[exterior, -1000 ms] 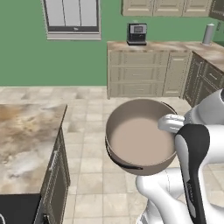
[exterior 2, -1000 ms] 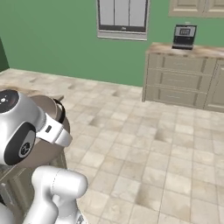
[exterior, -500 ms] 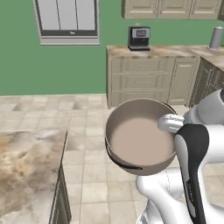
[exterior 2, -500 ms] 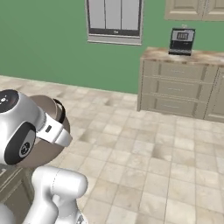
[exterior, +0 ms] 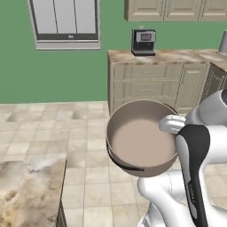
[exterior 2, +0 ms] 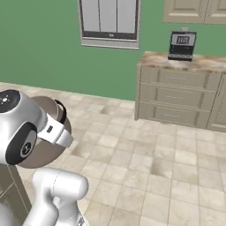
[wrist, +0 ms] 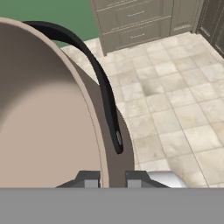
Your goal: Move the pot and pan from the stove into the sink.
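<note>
The pot (exterior: pixel 141 138) is a wide brownish-grey stockpot with a beige inside, held up in the air over the tiled floor and tipped toward the left base camera. My gripper (exterior: pixel 170 124) is shut on the pot's right rim. In the hand view, my gripper (wrist: pixel 113 177) pinches the pot's wall (wrist: pixel 111 131) between its fingertips, with the pot's curved dark handle (wrist: pixel 103 83) just above. From the right base camera, the pot (exterior 2: pixel 42 152) peeks out behind my arm. The pan, the stove and the sink are out of view.
A marble-topped counter corner (exterior: pixel 26 190) sits at lower left. Beige cabinets (exterior: pixel 146 82) with a coffee machine (exterior: pixel 143 42) stand ahead against the green wall, dark cabinets (exterior: pixel 217 77) to the right. Open tiled floor (exterior 2: pixel 154 163) lies between.
The base has moved, so the whole picture has shifted: the marble counter slid down toward the lower left corner and the far cabinets came nearer. The pot stays in the same grip.
</note>
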Robot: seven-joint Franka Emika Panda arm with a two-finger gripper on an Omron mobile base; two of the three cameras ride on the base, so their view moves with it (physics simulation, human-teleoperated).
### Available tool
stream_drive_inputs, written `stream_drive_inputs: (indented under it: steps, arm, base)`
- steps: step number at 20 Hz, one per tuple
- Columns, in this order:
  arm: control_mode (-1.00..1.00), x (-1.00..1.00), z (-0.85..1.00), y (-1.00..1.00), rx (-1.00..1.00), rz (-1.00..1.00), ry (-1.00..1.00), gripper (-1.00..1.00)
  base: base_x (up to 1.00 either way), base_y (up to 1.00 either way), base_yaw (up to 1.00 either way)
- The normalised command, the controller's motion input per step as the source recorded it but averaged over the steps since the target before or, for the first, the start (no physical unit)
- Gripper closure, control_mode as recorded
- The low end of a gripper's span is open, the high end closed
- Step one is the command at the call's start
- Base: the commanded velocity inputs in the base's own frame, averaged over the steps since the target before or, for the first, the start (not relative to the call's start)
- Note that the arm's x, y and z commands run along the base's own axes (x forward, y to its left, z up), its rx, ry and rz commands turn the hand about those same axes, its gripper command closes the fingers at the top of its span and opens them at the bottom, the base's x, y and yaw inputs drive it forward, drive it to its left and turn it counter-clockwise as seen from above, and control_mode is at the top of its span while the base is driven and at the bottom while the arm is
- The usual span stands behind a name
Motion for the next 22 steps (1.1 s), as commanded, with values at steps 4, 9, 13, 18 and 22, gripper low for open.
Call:
stream_drive_inputs:
  steps: [4,9,13,18,22]
  arm:
    - [1.0,0.0,0.0,0.0,0.0,0.0,0.0,1.0]
    - [1.0,0.0,0.0,0.0,0.0,0.0,0.0,1.0]
    - [1.0,0.0,0.0,0.0,0.0,0.0,0.0,1.0]
    - [1.0,0.0,0.0,0.0,0.0,0.0,0.0,1.0]
    - [1.0,0.0,0.0,0.0,0.0,0.0,0.0,1.0]
  base:
    - [0.05,-0.09,-0.1]
    - [0.14,-0.22,-0.37]
    - [0.07,-0.14,-0.46]
    - [0.06,-0.09,-0.47]
    - [0.07,-0.1,-0.46]
